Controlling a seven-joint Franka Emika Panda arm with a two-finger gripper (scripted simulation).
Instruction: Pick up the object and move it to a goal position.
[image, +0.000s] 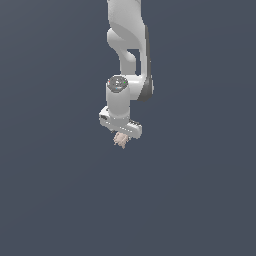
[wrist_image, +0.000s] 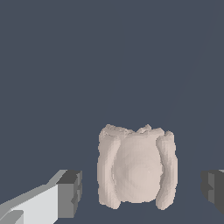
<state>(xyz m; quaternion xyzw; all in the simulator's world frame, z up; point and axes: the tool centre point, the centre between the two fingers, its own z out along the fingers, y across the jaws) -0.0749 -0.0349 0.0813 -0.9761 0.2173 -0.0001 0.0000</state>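
The object (wrist_image: 137, 167) is a pale pinkish-beige lump with a jagged upper edge and ridged sides. It sits between the two dark finger pads (wrist_image: 71, 194) of my gripper (wrist_image: 142, 192), which is open, with a gap of dark ground showing on each side of the lump. In the exterior view the object (image: 120, 142) peeks out just under the white hand, and my gripper (image: 121, 138) hangs straight down around it. The hand hides the lump's upper part there, and I cannot tell whether the lump rests on the ground.
A plain dark blue-grey surface (image: 55, 190) fills both views. The white arm (image: 129, 45) comes down from the top of the exterior view.
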